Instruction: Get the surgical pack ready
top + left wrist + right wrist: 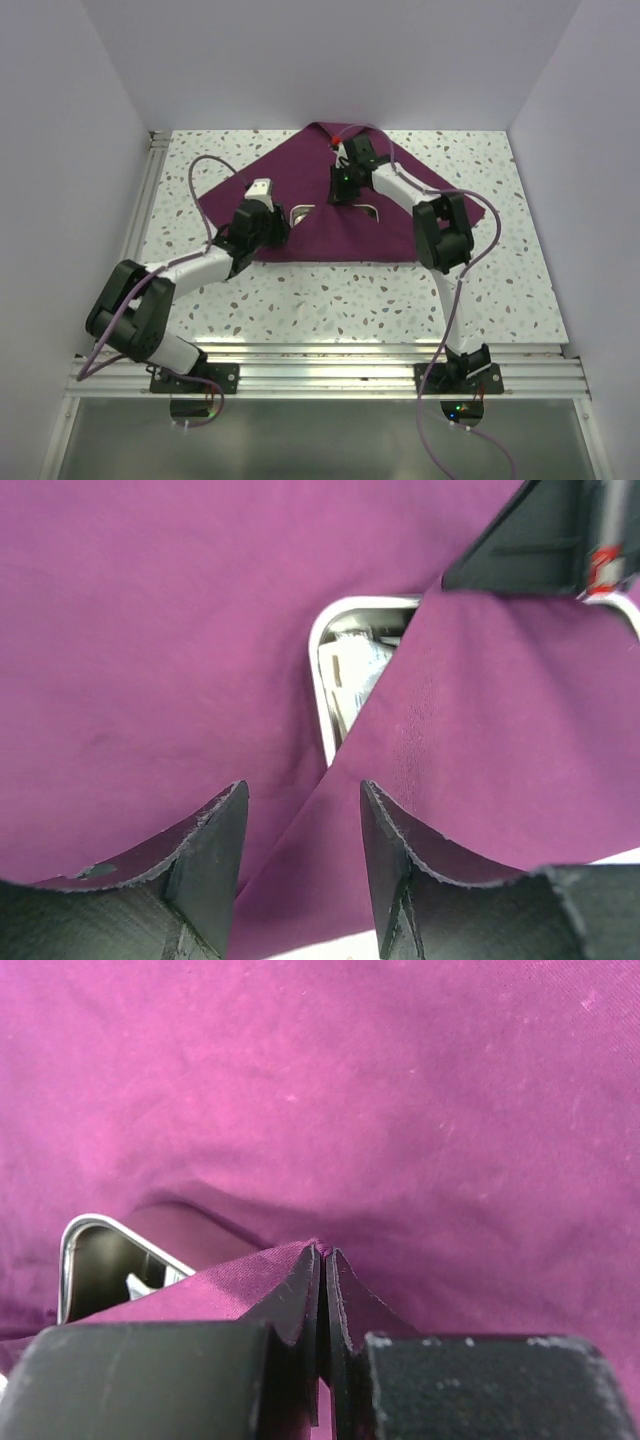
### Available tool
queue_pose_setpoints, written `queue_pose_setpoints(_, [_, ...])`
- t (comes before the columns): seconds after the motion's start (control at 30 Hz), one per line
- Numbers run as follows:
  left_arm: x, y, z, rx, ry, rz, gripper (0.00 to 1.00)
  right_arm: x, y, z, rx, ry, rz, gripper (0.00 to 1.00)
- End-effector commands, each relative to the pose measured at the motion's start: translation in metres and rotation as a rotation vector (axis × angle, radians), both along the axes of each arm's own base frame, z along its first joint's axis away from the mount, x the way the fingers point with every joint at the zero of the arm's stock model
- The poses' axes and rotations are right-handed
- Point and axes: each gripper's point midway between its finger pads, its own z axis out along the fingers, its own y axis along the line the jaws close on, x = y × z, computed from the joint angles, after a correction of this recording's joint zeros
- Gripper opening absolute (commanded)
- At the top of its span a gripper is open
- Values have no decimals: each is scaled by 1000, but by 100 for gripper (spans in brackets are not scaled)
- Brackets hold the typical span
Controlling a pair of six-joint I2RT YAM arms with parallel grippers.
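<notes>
a white desk (400, 300) speckled with grey and brown chips fills a small booth with plain pale walls (330, 60). ribbed aluminium rails (330, 370) run along its near edge and up its left side.

the large plum-maroon fabric drape (330, 240) lies spread on the far middle of the desk, one corner pointing to the back wall. it covers most of a shiny rounded-corner steel tray (320, 660), and only parts of the rim show where the cloth is lifted. pale white things (358, 665) lie inside, too unclear to name.

the right claw (323, 1252) is pressed together on a fold of the drape and holds that flap above the tray. the left claw (303, 795) hovers low over the near part of the drape with its fingers apart. a cloth edge runs between them and they grip nothing.

a small red mark (603, 568) on the right claw's black body is too blurred to read.
</notes>
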Motion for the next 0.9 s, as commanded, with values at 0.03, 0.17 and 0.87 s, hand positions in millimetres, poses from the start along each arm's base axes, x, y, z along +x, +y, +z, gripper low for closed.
queue_pose_setpoints(0.03, [8, 20, 41, -1, -157, 100, 54, -11, -18, -34, -95, 107, 12, 0])
queue_pose_setpoints(0.17, [5, 29, 48, 0, -186, 135, 55, -18, -22, -48, -117, 164, 25, 0])
queue_pose_setpoints(0.87, [12, 60, 29, -85, -95, 185, 54, -70, -25, -64, -82, 289, 134, 0])
